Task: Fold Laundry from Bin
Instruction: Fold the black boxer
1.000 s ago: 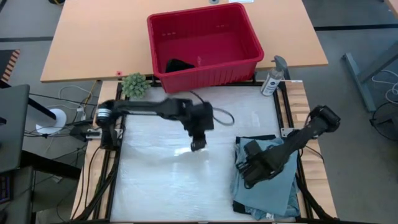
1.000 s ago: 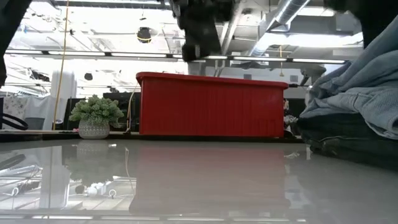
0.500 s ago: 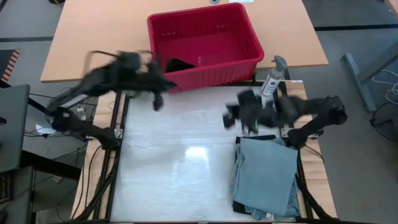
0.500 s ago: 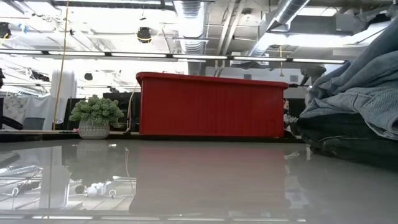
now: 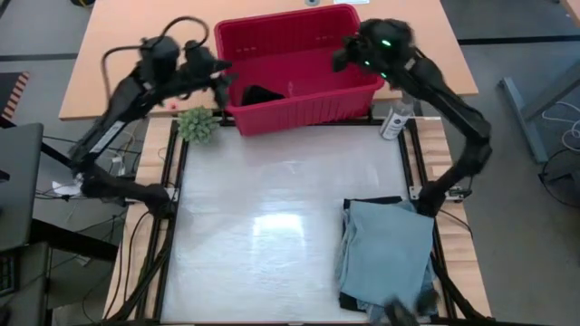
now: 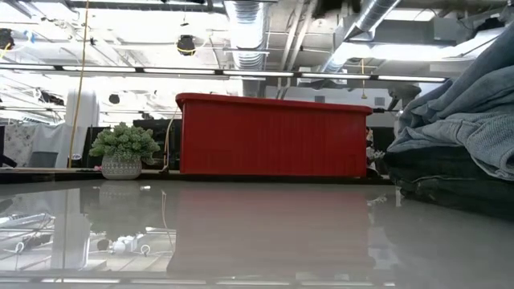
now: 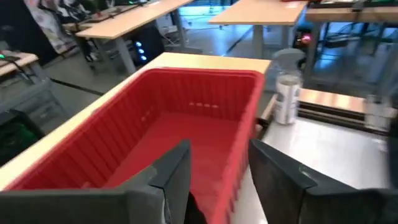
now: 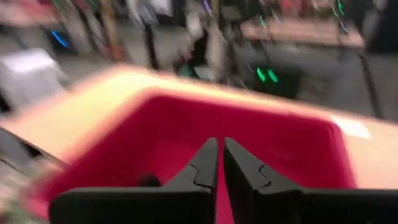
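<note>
Both tools [image 5: 220, 80] [image 5: 343, 56] over red bin [image 5: 349, 95]

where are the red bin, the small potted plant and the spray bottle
red bin [image 5: 349, 94]: high view, on its front wall near the right corner
small potted plant [image 5: 197, 123]: high view, on the middle of its green leaves
spray bottle [image 5: 396, 118]: high view, on its clear body

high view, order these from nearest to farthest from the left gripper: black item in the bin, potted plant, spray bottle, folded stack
Measured from the left gripper, at the bin's left rim:
1. black item, inside the red bin; potted plant, just outside it: too close to call.
2. spray bottle, beyond the bin's right end.
3. folded stack, table's near right corner.
</note>
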